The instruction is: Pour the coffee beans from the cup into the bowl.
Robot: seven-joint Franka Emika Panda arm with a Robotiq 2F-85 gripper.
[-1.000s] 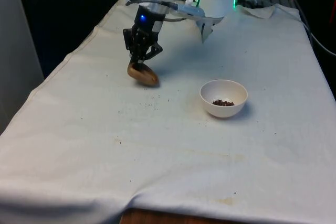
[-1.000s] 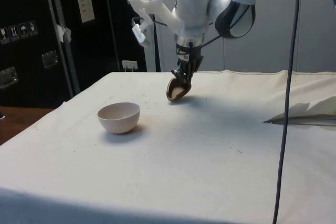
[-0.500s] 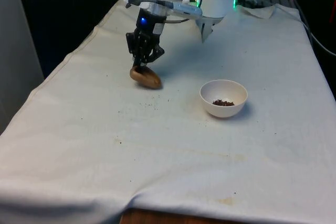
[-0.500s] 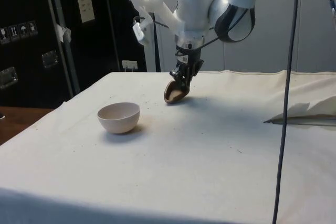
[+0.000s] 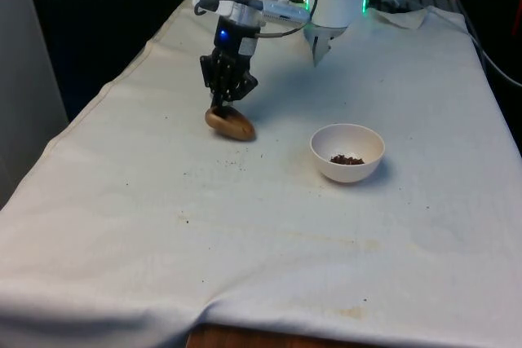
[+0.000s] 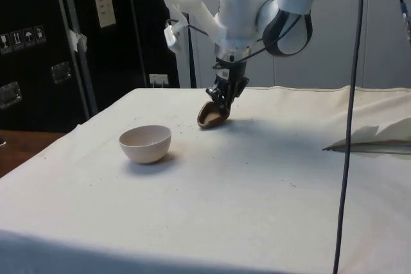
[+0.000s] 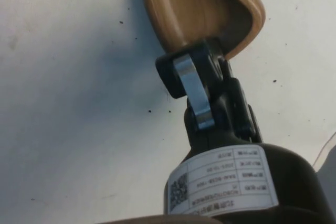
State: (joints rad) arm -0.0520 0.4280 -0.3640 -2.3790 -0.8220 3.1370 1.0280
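Cup [image 5: 229,123] tipped on cloth [image 5: 269,242], pinched at rim by gripper [image 5: 223,106]. Bowl [image 5: 347,152] w/ beans [image 5: 347,159] inside, well apart toward front view's right.

The gripper [image 5: 222,107] carries the tipped wooden cup [image 5: 230,124] a little closer to the bowl [image 5: 347,152], away from the robot, and lower to the cloth.

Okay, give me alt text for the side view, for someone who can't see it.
A black gripper holds a tilted wooden cup by its rim, low over a white tablecloth. A white bowl sits apart from it, nearer the dark cabinets.
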